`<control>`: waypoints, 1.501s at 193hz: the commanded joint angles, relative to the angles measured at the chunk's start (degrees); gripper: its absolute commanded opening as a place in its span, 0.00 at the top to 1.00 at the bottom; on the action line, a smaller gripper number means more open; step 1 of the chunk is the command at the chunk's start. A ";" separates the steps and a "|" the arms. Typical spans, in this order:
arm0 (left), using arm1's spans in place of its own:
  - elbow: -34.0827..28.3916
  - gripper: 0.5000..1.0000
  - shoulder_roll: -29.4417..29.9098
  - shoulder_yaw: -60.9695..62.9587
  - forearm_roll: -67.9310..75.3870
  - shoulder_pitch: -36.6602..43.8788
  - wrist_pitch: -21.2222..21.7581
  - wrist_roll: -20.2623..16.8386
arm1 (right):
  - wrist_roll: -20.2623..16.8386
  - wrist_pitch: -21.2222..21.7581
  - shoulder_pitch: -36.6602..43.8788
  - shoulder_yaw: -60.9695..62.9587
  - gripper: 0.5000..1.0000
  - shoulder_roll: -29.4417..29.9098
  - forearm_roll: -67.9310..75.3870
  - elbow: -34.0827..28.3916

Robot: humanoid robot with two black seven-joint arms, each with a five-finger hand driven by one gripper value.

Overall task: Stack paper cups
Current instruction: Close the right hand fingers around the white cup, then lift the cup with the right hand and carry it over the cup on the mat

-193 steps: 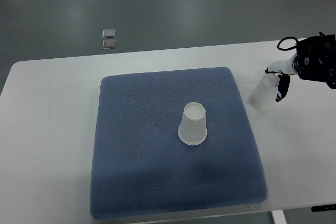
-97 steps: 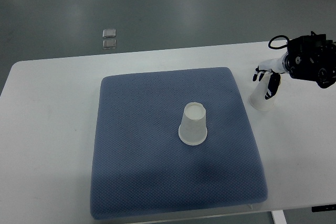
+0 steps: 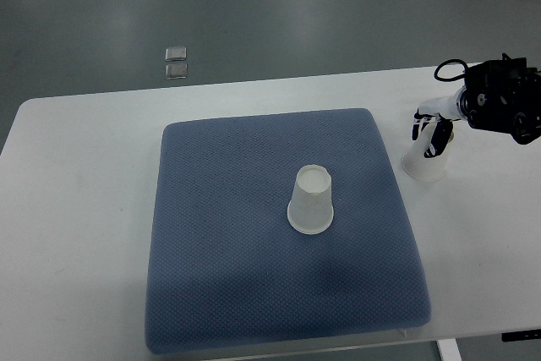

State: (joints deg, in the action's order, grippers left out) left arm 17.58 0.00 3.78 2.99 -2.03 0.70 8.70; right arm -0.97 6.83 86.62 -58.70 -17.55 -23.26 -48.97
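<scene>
Right hand [image 3: 433, 131] on a paper cup [image 3: 424, 161] just off the blue pad [image 3: 254, 293].
Its fingers [image 3: 439, 139] curl around that upside-down cup on the table [image 3: 76, 209], right of the pad; a second cup [image 3: 311, 200] stands inverted at the pad's centre.

Right hand on a paper cup beside the pad

The right hand [image 3: 433, 131] grips an upturned cup [image 3: 424, 161] on the table [image 3: 76, 209]; a second cup [image 3: 311, 200] stands on the blue pad [image 3: 220, 251], well left of the hand.
</scene>
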 commanded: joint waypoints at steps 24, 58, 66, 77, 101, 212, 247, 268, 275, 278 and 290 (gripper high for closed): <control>0.00 0.00 0.00 0.00 0.00 0.01 0.00 0.00 | -0.08 0.91 4.43 -1.15 0.66 -0.99 -0.12 -1.22; 0.00 0.00 0.00 0.09 0.00 0.01 0.00 0.00 | -0.26 3.55 13.57 -1.33 0.65 -3.54 -0.21 -8.25; 0.00 0.00 0.00 0.09 0.00 0.01 0.00 0.00 | -0.26 4.34 17.00 -1.50 0.65 -4.07 -0.21 -10.54; 0.00 0.00 0.00 0.18 0.00 0.01 0.00 0.00 | -0.34 5.39 22.27 -2.55 0.65 -5.12 -0.21 -14.22; 0.09 0.00 0.00 0.27 0.00 0.01 0.00 0.00 | -0.26 9.87 34.04 -5.01 0.64 -6.88 -0.29 -20.55; 0.44 0.00 0.00 0.27 0.17 -0.08 0.00 0.00 | -0.17 20.77 58.05 -4.84 0.64 -7.68 0.93 -32.25; 0.44 0.00 0.00 0.27 0.08 -0.08 0.00 0.00 | -0.08 19.01 56.03 -1.76 0.64 -3.19 8.50 -32.86; 0.44 0.00 0.00 0.27 0.08 -0.08 0.00 0.00 | -0.08 18.57 54.97 1.31 0.64 -0.64 10.96 -33.92; 0.44 0.00 0.00 0.27 0.08 -0.08 0.00 0.00 | -0.08 18.14 54.97 1.93 0.64 0.50 11.57 -34.18; 0.44 0.00 0.00 0.18 0.08 -0.08 0.00 0.00 | -0.08 17.70 54.88 2.28 0.64 1.11 12.10 -34.44; 0.44 0.00 0.00 0.18 0.08 -0.08 0.00 0.00 | -0.08 16.82 54.62 2.72 0.64 2.96 13.24 -35.06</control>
State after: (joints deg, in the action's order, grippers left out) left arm 18.01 0.00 4.03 3.07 -2.11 0.69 8.70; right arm -1.04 24.97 141.69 -57.25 -17.56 -12.04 -83.06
